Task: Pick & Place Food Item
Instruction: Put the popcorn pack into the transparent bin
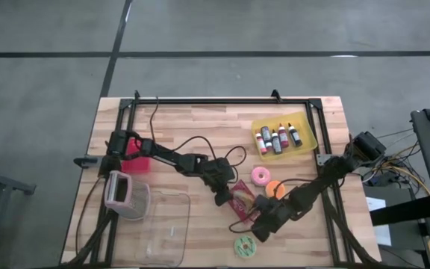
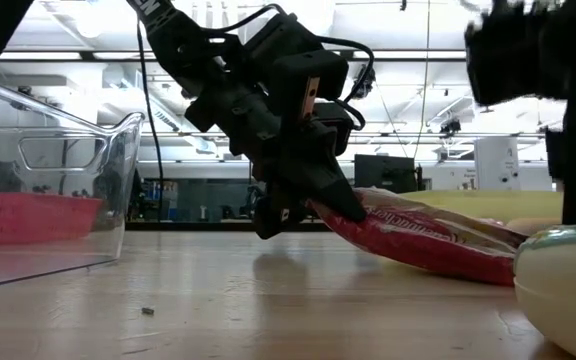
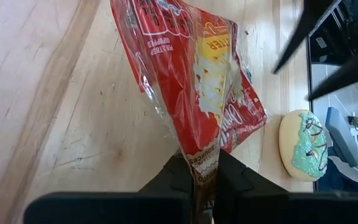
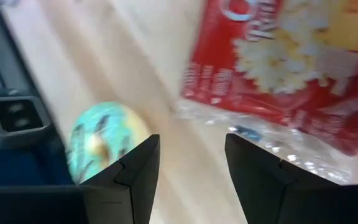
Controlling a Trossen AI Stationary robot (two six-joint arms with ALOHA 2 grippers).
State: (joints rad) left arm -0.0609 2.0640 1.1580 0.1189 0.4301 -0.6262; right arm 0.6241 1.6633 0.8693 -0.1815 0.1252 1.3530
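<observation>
Left pincer (image 3: 204, 180) is clenched on the popcorn bag's (image 3: 191, 81) edge; the bag lies mid-worktop (image 1: 200, 123). Lift slowly, keeping the seam pinched. Right pincer (image 4: 188, 168) hangs released beside the bag.

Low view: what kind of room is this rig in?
Probably a lab or workshop: ceiling light strips, monitors behind the wooden table, bare grey floor. Left gripper grips the popcorn bag.
</observation>
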